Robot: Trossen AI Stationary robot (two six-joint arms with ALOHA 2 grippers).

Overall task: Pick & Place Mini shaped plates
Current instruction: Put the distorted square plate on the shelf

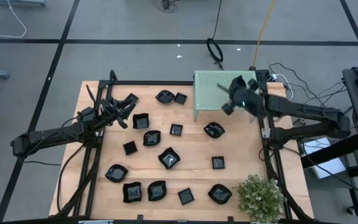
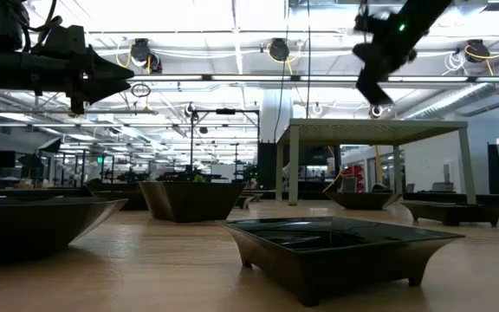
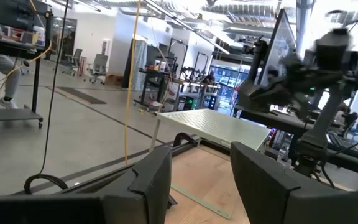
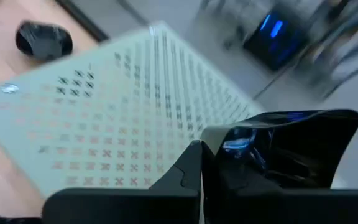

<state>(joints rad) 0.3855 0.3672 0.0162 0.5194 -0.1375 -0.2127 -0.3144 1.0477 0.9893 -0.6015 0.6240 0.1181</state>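
Observation:
Several glossy black mini shaped plates [image 1: 169,158] rest on their bases across the wooden table; one stands close in the low view [image 2: 336,243]. My right gripper [image 1: 227,107] hangs high over the pale green perforated box [image 1: 216,93], shut on one black plate [image 4: 291,146]. It also shows at the top of the low view [image 2: 375,82]. My left gripper [image 1: 129,101] waits open above the table's far left part, nothing between its fingers [image 3: 148,180]. My right gripper pinches the black plate by one edge [image 4: 219,146] between its two fingers. The fingers slant down from the table's right side. The plate is lifted clear and tilted, above the green box's perforated top [image 4: 123,112].
A small potted plant [image 1: 260,196] stands at the table's near right corner. Black frame rails [image 1: 269,155] run along the table's edges. The green box stands on legs at the far right [image 2: 366,130]. Bare wood shows between the plates.

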